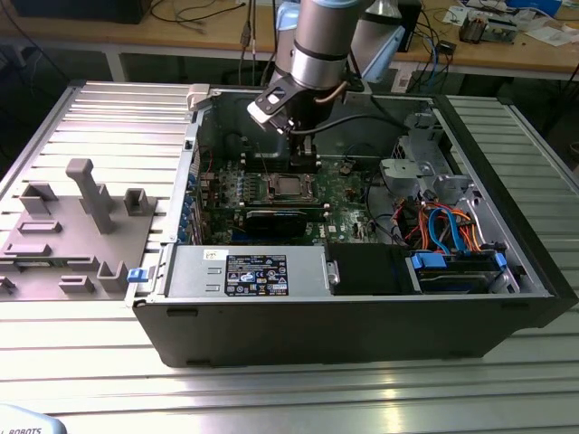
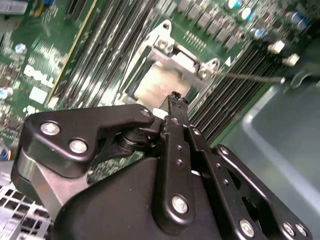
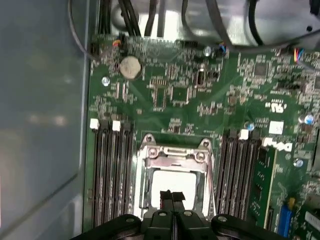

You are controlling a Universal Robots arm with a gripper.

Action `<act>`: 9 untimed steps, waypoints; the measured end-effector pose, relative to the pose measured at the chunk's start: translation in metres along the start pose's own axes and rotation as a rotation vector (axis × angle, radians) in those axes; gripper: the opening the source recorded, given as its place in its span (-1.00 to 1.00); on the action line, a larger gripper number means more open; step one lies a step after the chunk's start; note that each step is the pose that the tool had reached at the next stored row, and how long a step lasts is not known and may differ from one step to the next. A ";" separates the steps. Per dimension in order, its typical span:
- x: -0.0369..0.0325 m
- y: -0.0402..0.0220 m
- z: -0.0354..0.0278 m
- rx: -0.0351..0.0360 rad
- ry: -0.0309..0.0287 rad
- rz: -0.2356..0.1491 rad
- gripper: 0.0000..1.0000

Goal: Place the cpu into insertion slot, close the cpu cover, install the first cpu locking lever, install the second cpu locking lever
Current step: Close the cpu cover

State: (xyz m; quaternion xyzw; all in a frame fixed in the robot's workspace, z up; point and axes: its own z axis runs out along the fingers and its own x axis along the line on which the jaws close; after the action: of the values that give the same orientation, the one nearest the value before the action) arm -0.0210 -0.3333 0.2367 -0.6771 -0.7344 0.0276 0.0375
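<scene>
Directly over the cpu [image 3: 170, 181], end effector [image 3: 172, 197] closed and empty, memory slots [image 3: 111, 175] on both sides.

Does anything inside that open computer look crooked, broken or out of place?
Nothing looks broken or spilled. One oddity: a thin metal lever juts out sideways from the cpu cover across the memory slots instead of lying tucked against it. The cpu looks seated flat, with the gripper just above it.
</scene>
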 end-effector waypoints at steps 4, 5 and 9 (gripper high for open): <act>0.0005 -0.0071 0.0100 0.0000 -0.0001 -0.001 -0.79; 0.0006 -0.0084 0.0120 0.0000 -0.0001 -0.001 -0.79; 0.0008 -0.0119 0.0175 -0.0001 -0.0001 -0.002 -0.79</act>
State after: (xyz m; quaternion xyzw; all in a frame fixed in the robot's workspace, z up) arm -0.0344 -0.3333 0.2203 -0.6763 -0.7352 0.0275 0.0374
